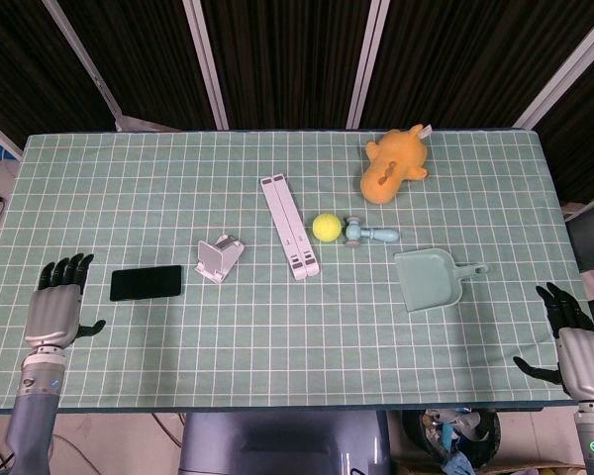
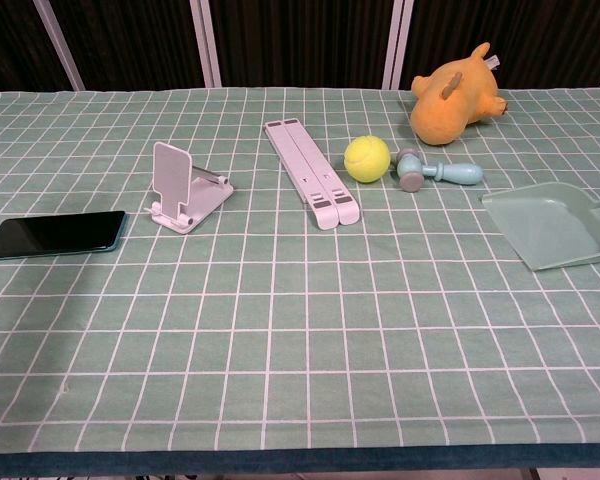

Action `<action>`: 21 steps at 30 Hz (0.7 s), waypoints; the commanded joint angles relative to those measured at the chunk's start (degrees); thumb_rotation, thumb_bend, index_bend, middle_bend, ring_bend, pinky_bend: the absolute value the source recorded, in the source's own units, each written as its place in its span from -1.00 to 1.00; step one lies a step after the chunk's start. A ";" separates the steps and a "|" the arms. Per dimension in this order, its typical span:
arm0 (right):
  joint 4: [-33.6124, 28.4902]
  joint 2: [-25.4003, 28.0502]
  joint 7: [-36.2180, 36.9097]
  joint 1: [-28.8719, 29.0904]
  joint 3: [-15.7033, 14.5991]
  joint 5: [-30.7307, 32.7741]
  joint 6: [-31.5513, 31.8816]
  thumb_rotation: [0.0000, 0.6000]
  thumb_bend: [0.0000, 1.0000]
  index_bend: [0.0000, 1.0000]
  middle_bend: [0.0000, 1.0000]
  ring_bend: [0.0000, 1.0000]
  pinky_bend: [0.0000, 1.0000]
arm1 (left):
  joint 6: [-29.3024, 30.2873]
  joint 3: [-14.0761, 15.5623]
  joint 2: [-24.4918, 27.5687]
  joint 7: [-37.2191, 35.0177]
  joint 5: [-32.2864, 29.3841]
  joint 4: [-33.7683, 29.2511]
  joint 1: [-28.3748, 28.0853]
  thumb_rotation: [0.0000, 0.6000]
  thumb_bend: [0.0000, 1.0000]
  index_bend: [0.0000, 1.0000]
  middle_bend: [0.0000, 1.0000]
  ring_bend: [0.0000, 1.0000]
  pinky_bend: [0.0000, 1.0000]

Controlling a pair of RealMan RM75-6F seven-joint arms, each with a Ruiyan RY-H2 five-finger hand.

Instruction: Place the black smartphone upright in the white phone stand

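The black smartphone (image 1: pixel 146 283) (image 2: pixel 54 234) lies flat on the green checked cloth, left of the white phone stand (image 1: pixel 219 259) (image 2: pixel 183 187), which stands empty with its back plate raised. My left hand (image 1: pixel 57 305) hovers over the table's left part, a short way left of the phone, fingers spread and holding nothing. At the table's right front corner my right hand (image 1: pixel 570 336) is open too, fingers apart, over the cloth's edge. Neither hand shows in the chest view.
A long white folded stand (image 1: pixel 289 227) lies mid-table. Right of it are a yellow ball (image 1: pixel 326 227), a small blue toy hammer (image 1: pixel 369 234), a teal dustpan (image 1: pixel 431 279) and an orange plush toy (image 1: pixel 393 163) at the back.
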 commanded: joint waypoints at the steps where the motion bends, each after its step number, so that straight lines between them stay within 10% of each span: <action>1: 0.02 0.01 0.42 0.08 0.12 0.22 -0.20 1.00 -1.00 -1.00 -1.00 -1.00 -0.60 | -3.28 -2.60 -3.98 8.23 -10.76 1.49 -6.47 1.00 -0.73 -0.89 -0.91 -1.00 -1.00; 21: -0.11 0.02 2.01 0.12 0.35 0.60 -0.44 1.00 -0.95 -1.00 -1.00 -1.00 -0.60 | -4.61 -3.05 -10.42 19.08 -29.90 10.64 -18.51 1.00 -0.59 -0.74 -0.72 -1.00 -1.00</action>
